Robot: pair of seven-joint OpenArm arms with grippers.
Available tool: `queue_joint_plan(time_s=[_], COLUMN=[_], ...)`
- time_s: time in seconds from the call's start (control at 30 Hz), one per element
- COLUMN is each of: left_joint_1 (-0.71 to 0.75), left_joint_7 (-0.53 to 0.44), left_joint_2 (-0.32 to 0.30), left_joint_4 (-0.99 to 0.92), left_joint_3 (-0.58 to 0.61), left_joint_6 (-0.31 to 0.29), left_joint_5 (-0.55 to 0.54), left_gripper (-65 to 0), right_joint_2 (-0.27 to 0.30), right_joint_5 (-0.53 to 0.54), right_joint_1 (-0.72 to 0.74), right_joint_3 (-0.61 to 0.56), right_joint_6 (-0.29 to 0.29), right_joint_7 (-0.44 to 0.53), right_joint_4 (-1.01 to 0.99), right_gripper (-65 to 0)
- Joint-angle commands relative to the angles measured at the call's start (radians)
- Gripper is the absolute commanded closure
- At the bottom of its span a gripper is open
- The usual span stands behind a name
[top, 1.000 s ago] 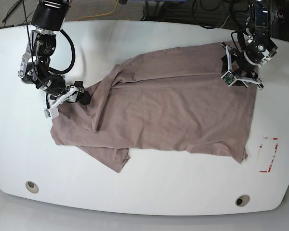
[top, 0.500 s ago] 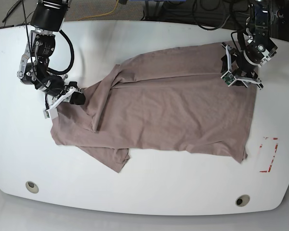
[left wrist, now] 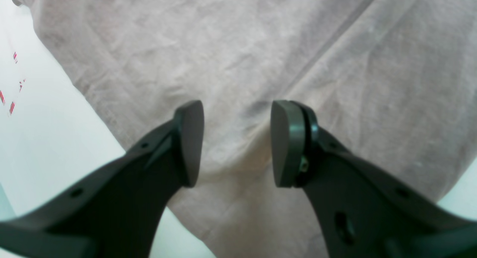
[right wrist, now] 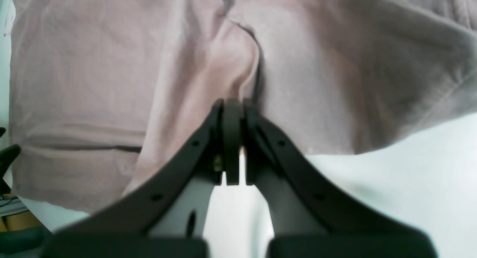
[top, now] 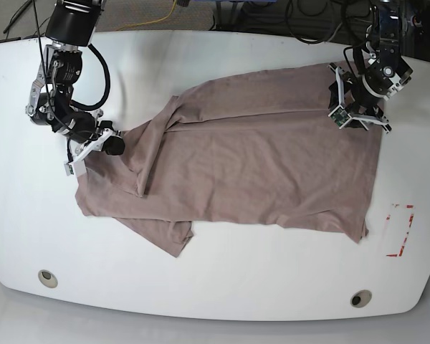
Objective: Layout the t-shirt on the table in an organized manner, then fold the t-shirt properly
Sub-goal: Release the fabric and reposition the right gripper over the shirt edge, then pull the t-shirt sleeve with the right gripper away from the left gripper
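White table [top: 222, 287] with two grommet holes [top: 48, 278], red tape mark [top: 400, 229], rumpled mauve t-shirt [top: 258, 172] spread across it

No readable text anywhere.

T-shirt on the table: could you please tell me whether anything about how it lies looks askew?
Yes. The t-shirt lies crooked on the table, its end by the right gripper bunched into overlapping folds, one flap doubled over at the front edge.

A plain dusty mauve-brown t-shirt [top: 258, 158], showing no print, is lying across a glossy white table [top: 222, 287]. Red tape marks [top: 400, 229] are outlining a rectangle. Black gripper fingers [left wrist: 190, 138] are looking matte.
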Motion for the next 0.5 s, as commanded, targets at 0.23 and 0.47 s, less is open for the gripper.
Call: queue_joint_plan(time_s=[0.23,0.47], left_joint_1=[-0.005,-0.005], left_joint_7=[-0.015,-0.015], left_joint_2=[-0.011,-0.011], left_joint_4=[0.014,0.014], left_joint_3=[-0.005,-0.005], left_joint_6=[0.006,0.006], left_joint_5=[-0.002,-0.004], left_gripper=[-27.2,-27.2], right_joint_2=[0.015,0.013], right_joint_5=[0.02,0.021], right_joint_1=[-0.065,-0.181], right_joint_3=[0.011,0.071], right_joint_6=[-0.007,-0.049], right_joint_7=[0.009,0.009], right_joint_4=[0.161,0.293], right_gripper=[0.0,0.0])
